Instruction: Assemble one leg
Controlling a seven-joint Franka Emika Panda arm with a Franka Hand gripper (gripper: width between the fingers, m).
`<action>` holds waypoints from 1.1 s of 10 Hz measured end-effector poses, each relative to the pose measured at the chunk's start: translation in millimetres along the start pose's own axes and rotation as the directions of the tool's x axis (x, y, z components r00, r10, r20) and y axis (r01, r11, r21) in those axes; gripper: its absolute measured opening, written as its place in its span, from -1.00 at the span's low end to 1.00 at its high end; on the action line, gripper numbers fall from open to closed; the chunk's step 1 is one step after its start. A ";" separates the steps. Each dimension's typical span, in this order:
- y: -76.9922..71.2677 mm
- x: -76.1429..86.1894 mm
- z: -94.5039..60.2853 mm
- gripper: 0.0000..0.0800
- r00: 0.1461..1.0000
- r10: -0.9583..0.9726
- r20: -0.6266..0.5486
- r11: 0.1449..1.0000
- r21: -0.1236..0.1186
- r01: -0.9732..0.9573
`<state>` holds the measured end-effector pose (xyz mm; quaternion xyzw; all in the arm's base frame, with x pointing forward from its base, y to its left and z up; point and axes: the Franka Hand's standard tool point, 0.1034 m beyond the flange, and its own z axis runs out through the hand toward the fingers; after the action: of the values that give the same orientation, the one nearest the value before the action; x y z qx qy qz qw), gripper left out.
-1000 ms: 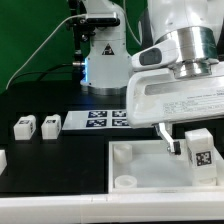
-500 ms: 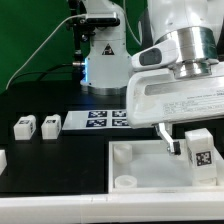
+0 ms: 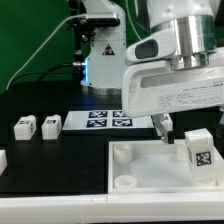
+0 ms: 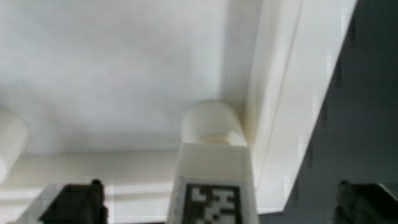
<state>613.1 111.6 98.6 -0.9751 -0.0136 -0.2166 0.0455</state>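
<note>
A white leg (image 3: pixel 198 149) with a black-and-white tag stands upright at the near right corner of the large white tray (image 3: pixel 135 160). My gripper (image 3: pixel 183 128) hangs just above and to the exterior view's left of it; one dark finger (image 3: pixel 163 128) shows beside the leg. In the wrist view the leg (image 4: pixel 217 195) stands between my two dark fingertips (image 4: pixel 73 203), with wide gaps on both sides. The gripper (image 4: pixel 217 207) is open and touches nothing. The tray's floor (image 4: pixel 125 80) fills most of that view.
Two more small white legs (image 3: pixel 24 127) (image 3: pixel 50 125) lie on the black table at the exterior view's left, and another white part (image 3: pixel 2 158) sits at the left edge. The marker board (image 3: pixel 100 120) lies behind the tray. A round socket (image 3: pixel 126 182) is at the tray's near left corner.
My gripper has risen and shifted toward the exterior view's left. The leg stays standing in the tray.
</note>
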 end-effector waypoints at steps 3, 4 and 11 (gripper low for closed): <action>0.0 0.0 0.0 0.62 1.000 0.000 0.000 1.000 0.000 0.000; 0.0 0.0 0.0 0.62 1.000 0.000 0.000 1.000 0.000 0.000; -2.9 -25.6 -2.5 0.62 0.982 0.006 0.188 1.000 0.017 -0.009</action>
<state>588.7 114.1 90.3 -0.9908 -0.0161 -0.1231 0.0538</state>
